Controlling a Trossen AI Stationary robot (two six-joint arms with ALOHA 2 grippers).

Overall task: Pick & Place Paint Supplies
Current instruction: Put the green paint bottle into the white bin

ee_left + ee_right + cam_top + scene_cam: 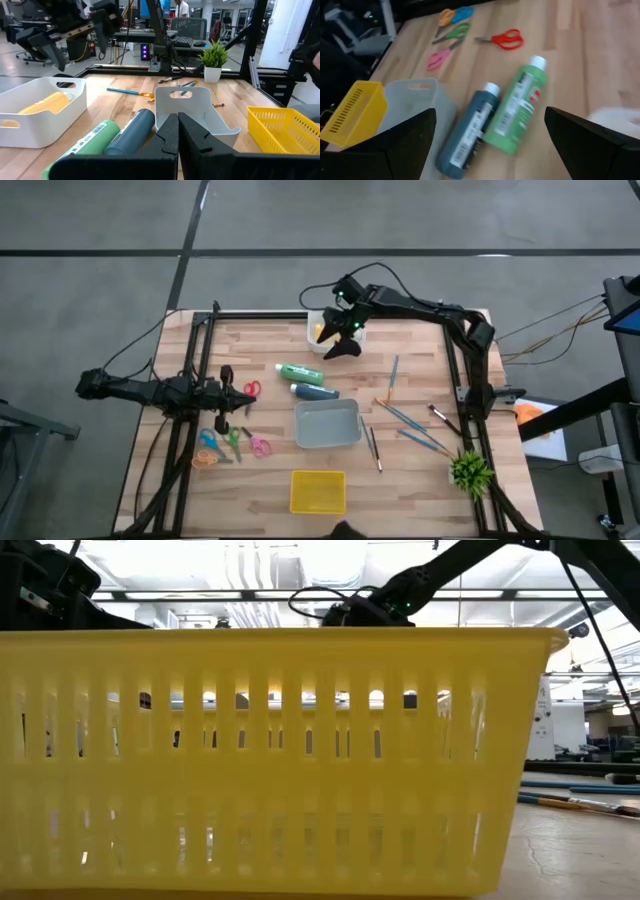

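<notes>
Yellow basket [270,760] blocks the low view; right gripper [340,340] gapes empty, left gripper [177,131] closed empty.

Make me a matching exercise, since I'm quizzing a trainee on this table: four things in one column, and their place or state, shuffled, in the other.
Things:
1. yellow tube
2. green tube
3. grey bin
4. right tool

Places or states:
A. lying on the bare wood beside the dark blue tube
B. open, hovering near the white bin
C. lying inside the white bin
D. standing between the dark blue tube and the yellow basket

Pairs: 1-C, 2-A, 3-D, 4-B
</notes>
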